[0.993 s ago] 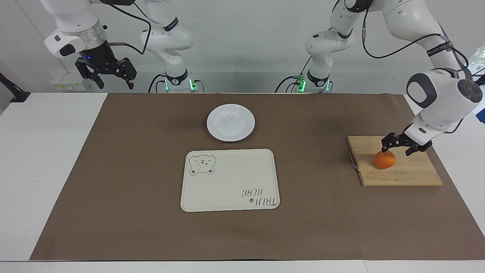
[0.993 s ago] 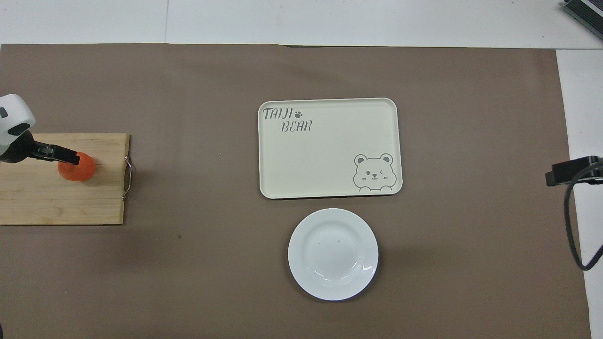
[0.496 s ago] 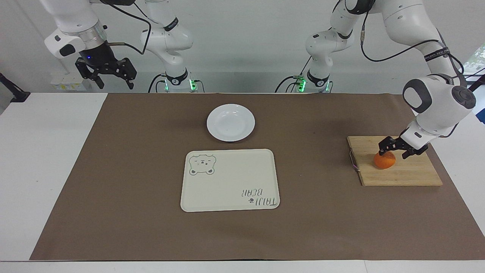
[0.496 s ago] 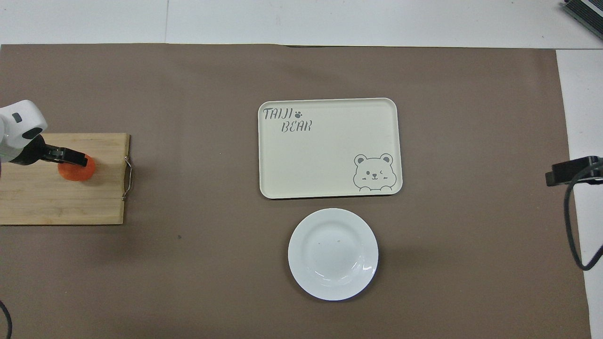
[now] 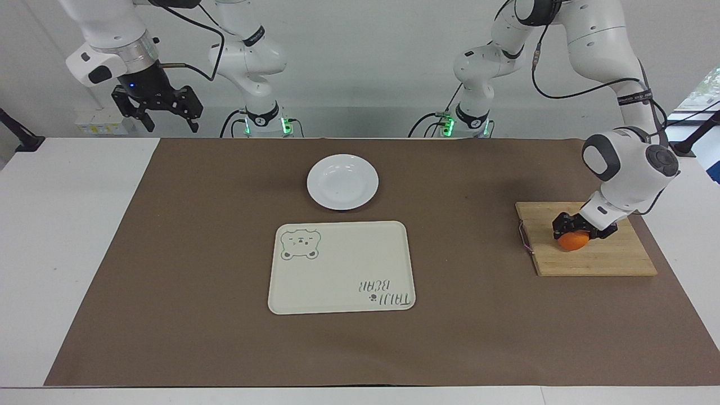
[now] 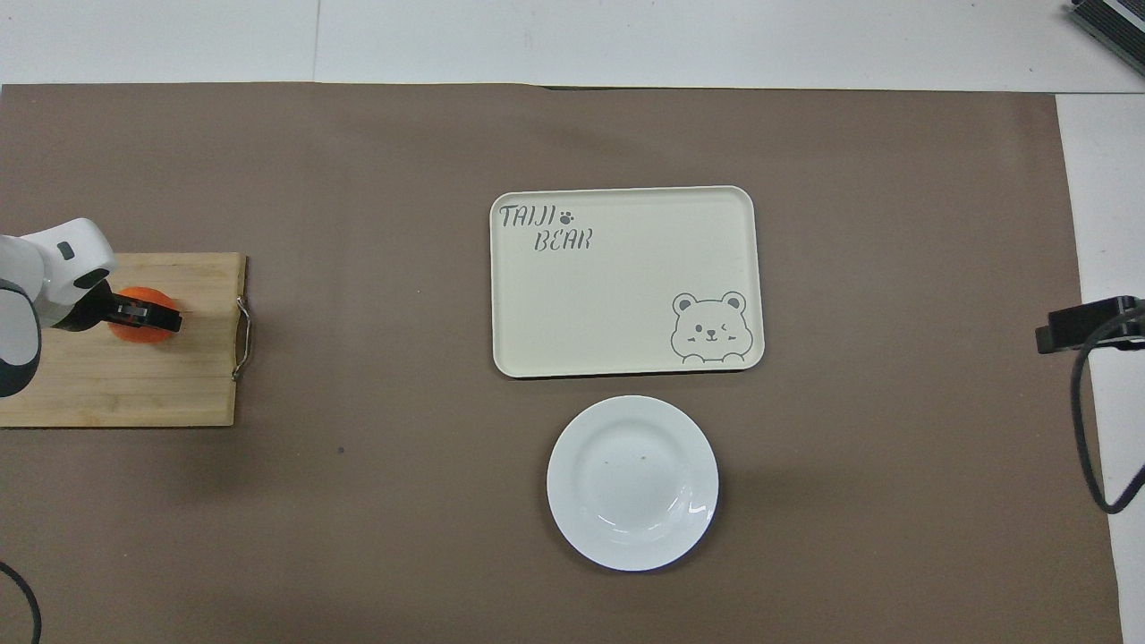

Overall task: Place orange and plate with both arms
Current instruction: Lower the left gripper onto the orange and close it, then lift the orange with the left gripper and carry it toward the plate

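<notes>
Orange (image 5: 573,242) first: a second ago we saw the left tool (image 5: 575,232) hanging just above it with its jaws apart; now the tool has come down and pinched shut on the fruit, which sits on the board (image 5: 602,261) at the left arm's end of the worktop (image 5: 84,236). We read that as the grasp made and the lift not yet begun, so the carrying part of the task is all ahead.

Going across the facing view from its left edge, the right tool (image 5: 160,109) waits up in the air over the worktop's edge at the right arm's end, jaws wide and holding nothing; it has not stirred over the last second. The plate (image 5: 342,181) lies on the brown mat (image 5: 197,253), and with the tray (image 5: 341,267) as the dial's centre it sits at twelve o'clock in that view. The board is out toward three o'clock.

As to make, we see:
- Orange: round, bright, matt skin; we judge it firm but apt to roll.
- Plate: glossy white, shallow, raised rim; likely slippery to pinch.
- Tray: cream, rectangular, rounded corners, printed bear.
- Board: pale wood strips, flat, with a wire handle.
- Mat: dull brown paper.
</notes>
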Controlling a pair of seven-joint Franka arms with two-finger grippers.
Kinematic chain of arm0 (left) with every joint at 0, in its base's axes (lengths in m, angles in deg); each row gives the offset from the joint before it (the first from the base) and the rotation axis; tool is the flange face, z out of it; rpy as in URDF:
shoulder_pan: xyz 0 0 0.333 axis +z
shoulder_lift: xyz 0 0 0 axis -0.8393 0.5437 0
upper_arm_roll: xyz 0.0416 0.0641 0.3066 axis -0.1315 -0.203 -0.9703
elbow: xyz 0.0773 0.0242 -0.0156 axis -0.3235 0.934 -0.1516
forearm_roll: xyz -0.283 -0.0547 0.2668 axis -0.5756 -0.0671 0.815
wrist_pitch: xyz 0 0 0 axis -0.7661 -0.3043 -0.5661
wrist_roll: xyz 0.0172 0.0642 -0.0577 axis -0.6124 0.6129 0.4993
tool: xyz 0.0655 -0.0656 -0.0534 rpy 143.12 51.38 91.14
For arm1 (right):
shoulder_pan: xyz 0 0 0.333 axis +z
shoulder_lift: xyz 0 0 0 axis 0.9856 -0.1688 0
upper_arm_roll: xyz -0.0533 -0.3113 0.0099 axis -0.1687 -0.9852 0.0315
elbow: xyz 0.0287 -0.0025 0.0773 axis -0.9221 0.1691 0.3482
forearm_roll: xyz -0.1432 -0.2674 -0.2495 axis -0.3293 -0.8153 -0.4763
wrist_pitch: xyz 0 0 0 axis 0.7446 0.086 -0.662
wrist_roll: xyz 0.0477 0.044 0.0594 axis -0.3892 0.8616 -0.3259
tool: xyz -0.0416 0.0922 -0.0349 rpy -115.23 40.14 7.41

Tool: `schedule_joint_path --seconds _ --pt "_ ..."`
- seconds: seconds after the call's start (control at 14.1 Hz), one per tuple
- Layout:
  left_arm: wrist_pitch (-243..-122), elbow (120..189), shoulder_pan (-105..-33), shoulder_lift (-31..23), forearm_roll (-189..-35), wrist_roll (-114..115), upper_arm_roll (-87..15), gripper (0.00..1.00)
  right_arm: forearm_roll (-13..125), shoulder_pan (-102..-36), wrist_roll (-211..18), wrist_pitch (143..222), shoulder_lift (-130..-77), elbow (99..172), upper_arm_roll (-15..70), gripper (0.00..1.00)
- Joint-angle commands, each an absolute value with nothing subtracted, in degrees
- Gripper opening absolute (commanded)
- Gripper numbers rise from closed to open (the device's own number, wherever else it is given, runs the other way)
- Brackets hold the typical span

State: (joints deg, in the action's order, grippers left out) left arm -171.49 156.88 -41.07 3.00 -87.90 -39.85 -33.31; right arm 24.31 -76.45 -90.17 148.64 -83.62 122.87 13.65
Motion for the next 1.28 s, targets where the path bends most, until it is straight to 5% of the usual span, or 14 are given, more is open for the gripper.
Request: schedule_joint_path --seconds 0.0,0.85,1.21 --pt "-168.3 153.8 -41.2 2.4 -88.7 -40.5 -33.0 0.0 25.2 -77.0 -90.0 148.2 -83.6 122.4 14.0 1.0" --pt "-139.1 135.1 -48.7 -2.0 -85.5 -17.8 -32.2 0.0 25.2 -77.0 -90.0 148.2 -83.6 122.4 14.0 1.0" --pt "-135.7 134.2 -55.6 -5.3 -85.6 -9.5 -32.2 0.0 25.2 -77.0 -90.0 148.2 -83.6 122.4 14.0 1.0"
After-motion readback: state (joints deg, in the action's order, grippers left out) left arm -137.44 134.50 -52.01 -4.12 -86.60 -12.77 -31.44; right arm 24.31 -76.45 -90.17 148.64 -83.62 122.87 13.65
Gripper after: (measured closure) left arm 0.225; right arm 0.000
